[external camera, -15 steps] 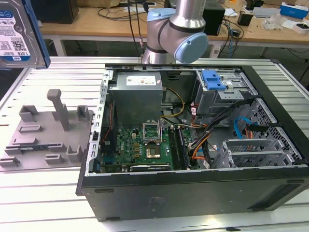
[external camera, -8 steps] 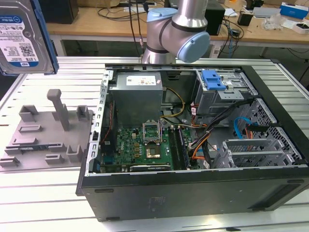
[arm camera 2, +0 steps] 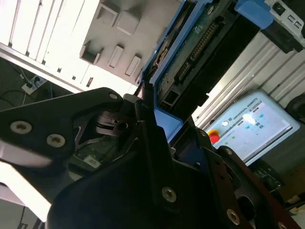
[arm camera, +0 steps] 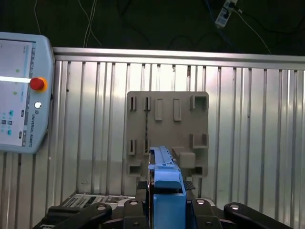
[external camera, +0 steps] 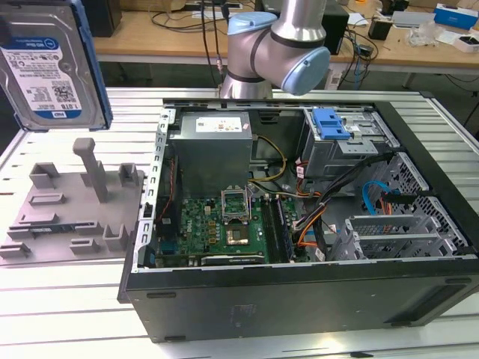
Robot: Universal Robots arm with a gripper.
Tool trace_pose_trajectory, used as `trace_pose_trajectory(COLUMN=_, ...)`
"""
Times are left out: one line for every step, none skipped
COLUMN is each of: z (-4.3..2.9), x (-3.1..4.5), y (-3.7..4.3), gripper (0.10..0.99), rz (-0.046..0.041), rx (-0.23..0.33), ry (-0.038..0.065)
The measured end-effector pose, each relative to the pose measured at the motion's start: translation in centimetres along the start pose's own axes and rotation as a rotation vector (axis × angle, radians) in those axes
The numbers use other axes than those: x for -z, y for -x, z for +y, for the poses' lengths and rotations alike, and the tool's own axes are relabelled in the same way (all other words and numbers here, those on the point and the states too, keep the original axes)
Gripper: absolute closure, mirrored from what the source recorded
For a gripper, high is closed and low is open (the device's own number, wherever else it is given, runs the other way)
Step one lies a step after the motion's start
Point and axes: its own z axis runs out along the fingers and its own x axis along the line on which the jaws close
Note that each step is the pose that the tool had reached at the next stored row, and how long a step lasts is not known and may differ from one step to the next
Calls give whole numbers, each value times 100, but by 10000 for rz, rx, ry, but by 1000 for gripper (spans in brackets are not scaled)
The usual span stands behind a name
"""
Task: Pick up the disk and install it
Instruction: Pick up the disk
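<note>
The arm (external camera: 277, 45) is seen in the exterior view with its grey-and-blue joints bent. In both wrist views the gripper (arm camera: 167, 191) (arm camera 2: 164, 121) is seen clamped on the disk (arm camera: 162, 162), whose blue edge is pinched between the black fingers (arm camera 2: 152, 148) and held edge-on.

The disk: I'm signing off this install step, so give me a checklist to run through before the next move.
1. Grip: gripper shut on the disk by its blue frame, in both wrist views: ok.
2. The disk hangs clear of the grey fixture: ok.
3. Computer case open on top: ok.
4. Drive cage slot free: cannot tell.
5. Cables clear of that cage: cannot tell; they run close beside it.
</note>
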Motion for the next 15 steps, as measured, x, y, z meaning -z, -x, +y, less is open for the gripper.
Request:
trace_pose_trajectory(z=-51, x=-1, y=-44, gripper=718, rz=0, rx=0, ry=2)
trace_pose_trajectory(z=-107, x=-1, y=-89, gripper=718, rz=1, rx=1, ry=6)
trace_pose_trajectory(z=-157, x=-2, y=-127, gripper=718, rz=0, rx=0, ry=7)
trace_pose_trajectory(z=-191, x=-3, y=-152, gripper=718, rz=-1, rx=1, ry=6)
trace_pose_trajectory(z=-225, x=-4, y=-176, gripper=718, rz=-1, rx=2, ry=6)
trace_pose_trajectory(z=-263, x=-4, y=-202, gripper=718, rz=-1, rx=0, ry=7)
trace_pose_trajectory(z=-330, x=-3, y=-238, gripper=718, rz=0, rx=2, ry=10)
trace_pose_trajectory(z=-375, x=-3, y=-261, gripper=718, rz=0, rx=2, ry=11)
trace_pose_trajectory(z=-418, x=-3, y=-282, gripper=718, rz=-1, rx=0, ry=11)
trace_pose_trajectory(z=-492, x=-2, y=-319, gripper=718, rz=-1, rx=3, ry=13)
trace_pose_trajectory(z=-530, x=-2, y=-337, gripper=718, rz=0, rx=1, ry=15)
trace_pose_trajectory(z=-577, x=-2, y=-361, gripper=718, rz=-1, rx=0, ry=16)
trace_pose_trajectory(z=-643, x=-2, y=-394, gripper=718, rz=-1, rx=3, ry=17)
trace_pose_trajectory(z=-687, x=-1, y=-416, gripper=718, rz=-1, rx=1, ry=19)
trace_pose_trajectory(z=-745, x=-1, y=-444, gripper=718, rz=-1, rx=1, ry=21)
